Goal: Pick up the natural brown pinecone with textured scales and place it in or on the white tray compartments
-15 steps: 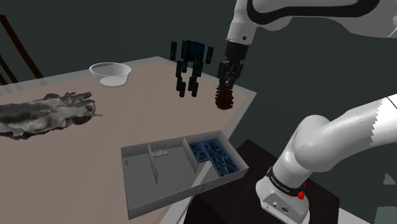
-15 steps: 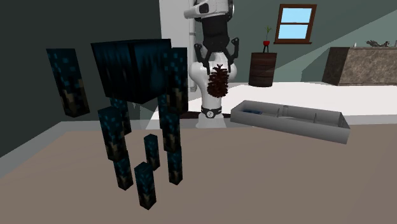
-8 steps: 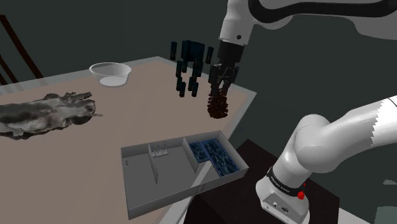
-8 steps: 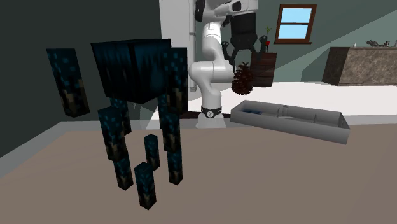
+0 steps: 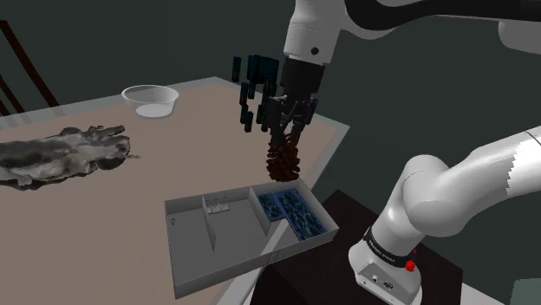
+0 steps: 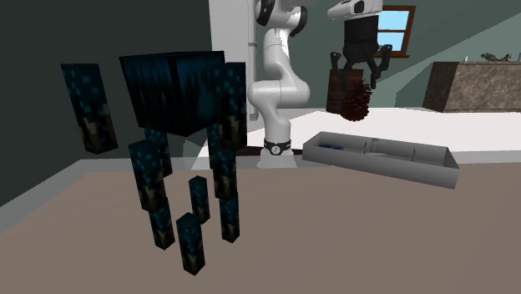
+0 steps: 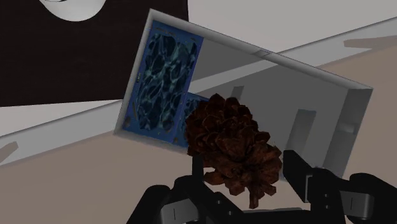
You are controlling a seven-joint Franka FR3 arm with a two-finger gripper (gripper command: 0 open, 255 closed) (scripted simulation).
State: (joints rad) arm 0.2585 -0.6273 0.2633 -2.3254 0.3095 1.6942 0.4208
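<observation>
- A tan surface (image 5: 95, 186) is seen under a dark wall, with a white bowl (image 5: 150, 100) set at its far side.
- The brown pinecone (image 5: 282, 161) is clasped between the fingers of the hand (image 5: 288, 139) and held in the air.
- It is hung above the grey tray (image 5: 186, 251), seemingly over the blue-patterned compartment (image 5: 295, 212), not touching it.
</observation>
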